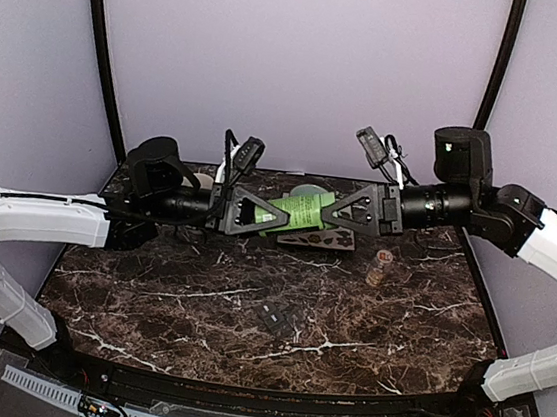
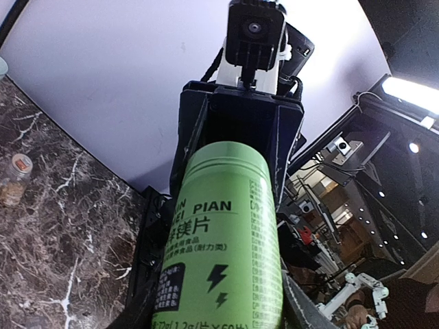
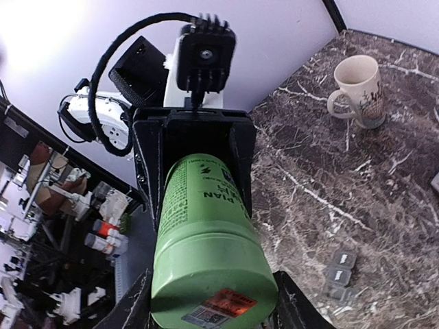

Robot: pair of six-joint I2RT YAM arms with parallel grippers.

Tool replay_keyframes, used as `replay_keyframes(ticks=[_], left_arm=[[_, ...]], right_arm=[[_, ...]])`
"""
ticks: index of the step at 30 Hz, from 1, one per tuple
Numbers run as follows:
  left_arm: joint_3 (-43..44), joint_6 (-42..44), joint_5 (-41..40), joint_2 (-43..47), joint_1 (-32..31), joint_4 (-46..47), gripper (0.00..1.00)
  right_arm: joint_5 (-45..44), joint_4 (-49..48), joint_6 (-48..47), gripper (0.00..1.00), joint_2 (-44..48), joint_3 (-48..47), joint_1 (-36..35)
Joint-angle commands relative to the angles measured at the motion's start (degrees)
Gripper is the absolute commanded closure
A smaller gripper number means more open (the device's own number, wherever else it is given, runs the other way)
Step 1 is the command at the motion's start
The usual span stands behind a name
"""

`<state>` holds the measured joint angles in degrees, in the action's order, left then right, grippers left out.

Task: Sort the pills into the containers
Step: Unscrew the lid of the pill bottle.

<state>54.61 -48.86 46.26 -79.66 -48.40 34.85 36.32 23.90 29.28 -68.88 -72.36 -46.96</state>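
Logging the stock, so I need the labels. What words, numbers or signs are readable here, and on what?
"PIAN": bottle label, earlier letters cut off.
"镁片": same label, just below.
Two lightning bolts: same label.
Small print beside them: too small to read.
Orange sticker on the bottle's end: blurred.
Marks on the mug: unreadable.

This is a robotics lab. A left arm (image 1: 46, 217) and a right arm (image 1: 556, 245) are bolted to a marble-look table (image 1: 244, 335) inside a booth of plain lilac walls (image 1: 295, 60) and black poles (image 1: 104, 58). Past the booth I see cluttered benches (image 3: 41, 205), ceiling strip lights (image 2: 411, 92) and what looks like another small white robot arm (image 2: 357, 284).
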Motion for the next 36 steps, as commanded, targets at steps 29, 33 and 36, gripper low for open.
replay_keyframes(ticks=[29,33,36], left_arm=[[-1.93,-9.89,6.08,-1.64,0.84,10.76,1.00],[-1.41,-7.91,5.92,-1.35,0.85,8.90,1.00],[-0.87,-4.97,5.24,-0.46,0.85,6.05,1.00]], right_arm=[[-3.53,-6.20,-10.38,0.29,6.90,4.32,0.26],[-4.53,-6.03,-6.18,0.25,6.75,3.71,0.31],[-5.52,-5.71,0.31,0.24,5.51,2.40,0.43]])
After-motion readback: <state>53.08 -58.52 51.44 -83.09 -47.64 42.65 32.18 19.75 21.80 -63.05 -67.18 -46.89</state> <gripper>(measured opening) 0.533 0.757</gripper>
